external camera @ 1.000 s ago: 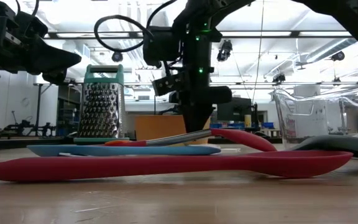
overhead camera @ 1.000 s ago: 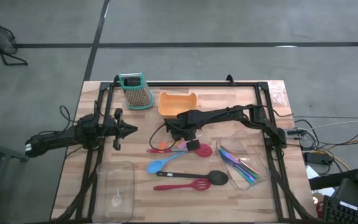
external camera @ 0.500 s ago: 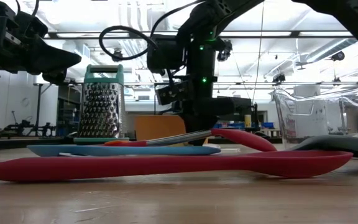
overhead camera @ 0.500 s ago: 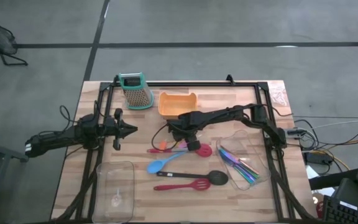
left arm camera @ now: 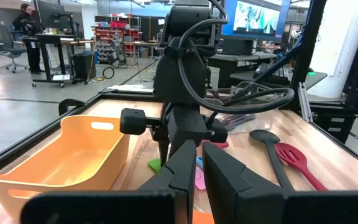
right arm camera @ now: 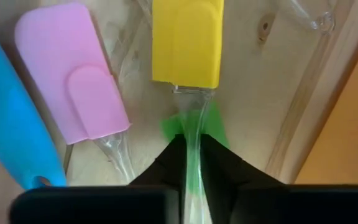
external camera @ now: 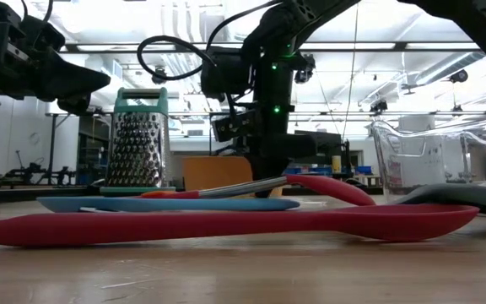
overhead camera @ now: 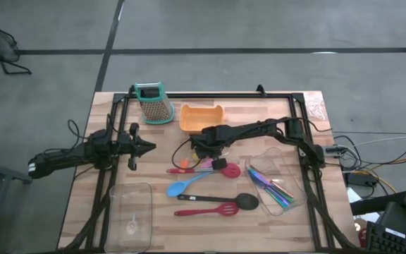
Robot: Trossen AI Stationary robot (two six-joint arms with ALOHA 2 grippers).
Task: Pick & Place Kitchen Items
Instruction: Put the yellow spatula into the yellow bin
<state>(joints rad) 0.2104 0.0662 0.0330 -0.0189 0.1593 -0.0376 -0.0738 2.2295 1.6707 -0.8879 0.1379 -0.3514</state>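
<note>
My right gripper point(overhead camera: 201, 156) points down over the small spatulas point(overhead camera: 189, 166) at the table's middle and is shut on a yellow-headed spatula point(right arm camera: 187, 40) with a clear handle. A pink spatula point(right arm camera: 73, 74) and a green piece point(right arm camera: 213, 127) lie beside it. The blue spoon point(overhead camera: 185, 185), red spoon point(overhead camera: 229, 170), red slotted spatula point(overhead camera: 206, 210) and black spoon point(overhead camera: 244, 201) lie flat on the wood nearer the front. My left gripper point(overhead camera: 149, 147) hangs shut and empty over the table's left side. My right gripper pinches the yellow spatula's clear handle point(right arm camera: 190, 127) between its two fingers, a short way below the yellow head. The fingers come from above, pointing down, and lie across the handle. Whether the spatula is clear of the table, I cannot tell.
The orange tray point(overhead camera: 201, 116) stands just behind my right gripper, and the teal-topped grater point(overhead camera: 154, 104) at the back left. One clear bin point(overhead camera: 131, 215) is at the front left. Another point(overhead camera: 287, 169) at the right holds blue-handled cutlery point(overhead camera: 270, 185).
My right gripper has gone down a little toward the small spatulas. The left arm has kept still.
</note>
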